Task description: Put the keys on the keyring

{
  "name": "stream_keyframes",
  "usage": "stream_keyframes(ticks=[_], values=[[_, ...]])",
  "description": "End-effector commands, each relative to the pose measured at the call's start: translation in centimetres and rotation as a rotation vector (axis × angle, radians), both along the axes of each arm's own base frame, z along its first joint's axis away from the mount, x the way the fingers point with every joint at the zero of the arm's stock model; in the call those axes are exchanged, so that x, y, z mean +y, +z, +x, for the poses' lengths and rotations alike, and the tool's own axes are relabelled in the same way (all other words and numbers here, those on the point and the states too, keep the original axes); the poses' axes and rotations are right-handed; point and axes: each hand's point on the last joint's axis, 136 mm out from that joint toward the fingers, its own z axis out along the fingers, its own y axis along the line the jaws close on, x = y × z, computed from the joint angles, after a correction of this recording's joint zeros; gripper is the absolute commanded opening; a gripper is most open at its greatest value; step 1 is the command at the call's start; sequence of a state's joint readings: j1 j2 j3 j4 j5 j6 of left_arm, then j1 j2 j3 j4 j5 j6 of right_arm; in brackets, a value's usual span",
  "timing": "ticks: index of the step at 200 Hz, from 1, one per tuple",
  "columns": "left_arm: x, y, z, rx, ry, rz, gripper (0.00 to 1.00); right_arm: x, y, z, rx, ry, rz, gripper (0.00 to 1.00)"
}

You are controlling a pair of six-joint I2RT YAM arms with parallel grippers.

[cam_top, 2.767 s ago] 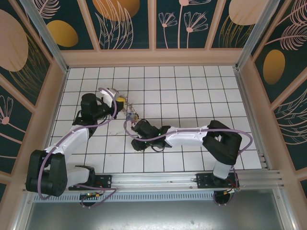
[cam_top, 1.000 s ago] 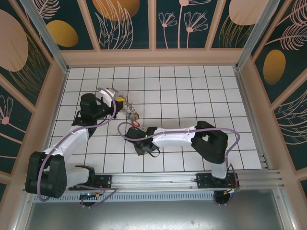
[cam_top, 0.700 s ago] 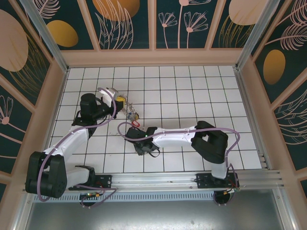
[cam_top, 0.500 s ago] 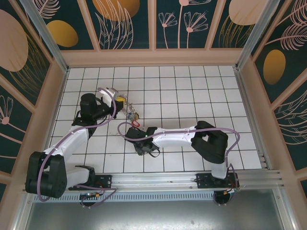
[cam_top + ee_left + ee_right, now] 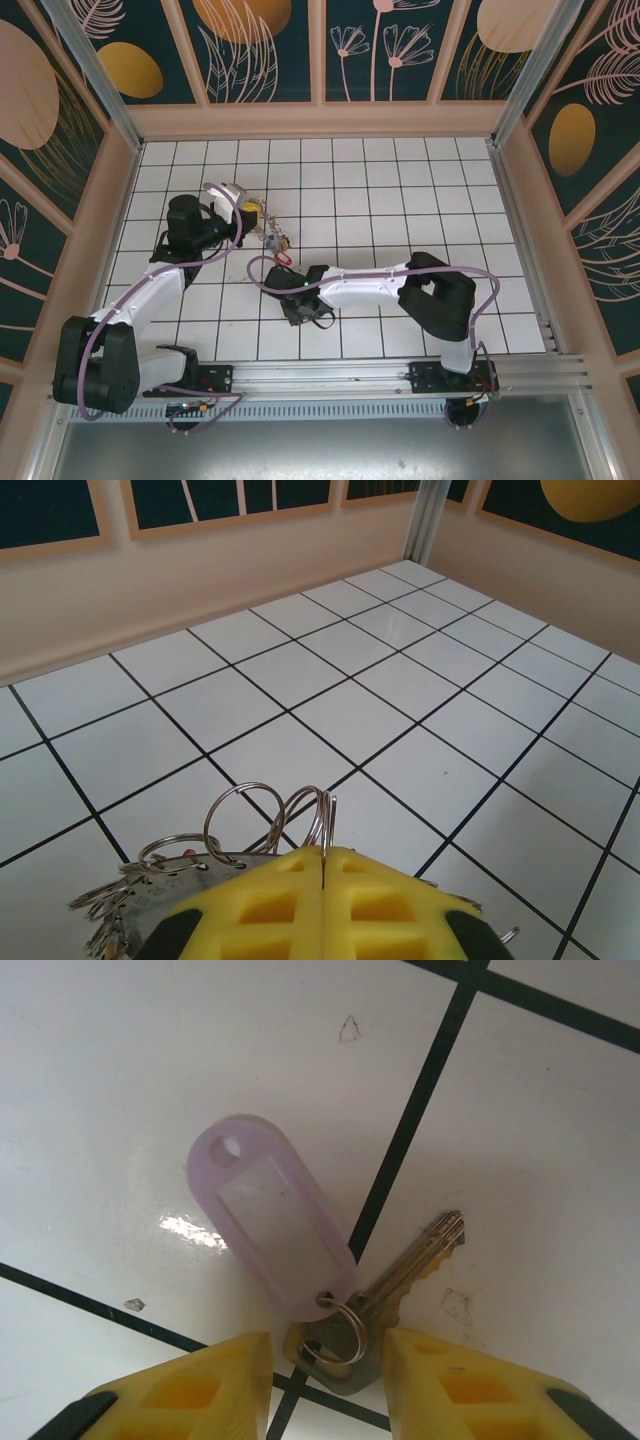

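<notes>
Left hand clamped shut on keyring, holding it raised and steady for threading. Loose key with lilac tag lies flat on tabletop, near keyring on arm-base side. Right hand part-open, straddling key head, not yet gripping.

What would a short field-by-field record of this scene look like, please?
left pincer: shut on the keyring, with small rings bunched beside it
right pincer: open, straddling the head of a key; no grip confirmed
key: lying flat on the floor
tag: pale purple, joined to the key by a small split ring
floor: white tiles with dark grout lines
</notes>
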State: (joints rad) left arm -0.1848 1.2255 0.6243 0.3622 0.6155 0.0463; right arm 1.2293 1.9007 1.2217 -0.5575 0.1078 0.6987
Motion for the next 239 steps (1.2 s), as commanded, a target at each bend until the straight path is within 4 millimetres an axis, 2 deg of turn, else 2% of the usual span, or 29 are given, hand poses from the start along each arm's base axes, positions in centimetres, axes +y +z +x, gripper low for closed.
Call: stream_keyframes(ticks=[1,34,150,193,239], values=[[0.0,2.3,0.2,-0.071,-0.001,-0.027,0.0,-1.4,-0.8,-0.3,0.022,-0.027,-0.046,0.34],[0.0,2.2,0.1,-0.068,-0.002,-0.027,0.0,-1.3,-1.0,-0.3,0.025,-0.019,-0.041,0.29],[0.0,2.0,0.2,-0.059,-0.003,-0.028,0.0,-1.5,-0.4,0.9,-0.044,-0.024,-0.075,0.24],[0.0,1.8,0.3,-0.056,-0.003,-0.029,0.0,-1.2,0.6,1.6,-0.077,-0.023,-0.074,0.32],[0.0,2.0,0.3,-0.062,-0.001,-0.027,0.0,-0.3,1.4,1.9,-0.091,-0.014,-0.039,0.33]])
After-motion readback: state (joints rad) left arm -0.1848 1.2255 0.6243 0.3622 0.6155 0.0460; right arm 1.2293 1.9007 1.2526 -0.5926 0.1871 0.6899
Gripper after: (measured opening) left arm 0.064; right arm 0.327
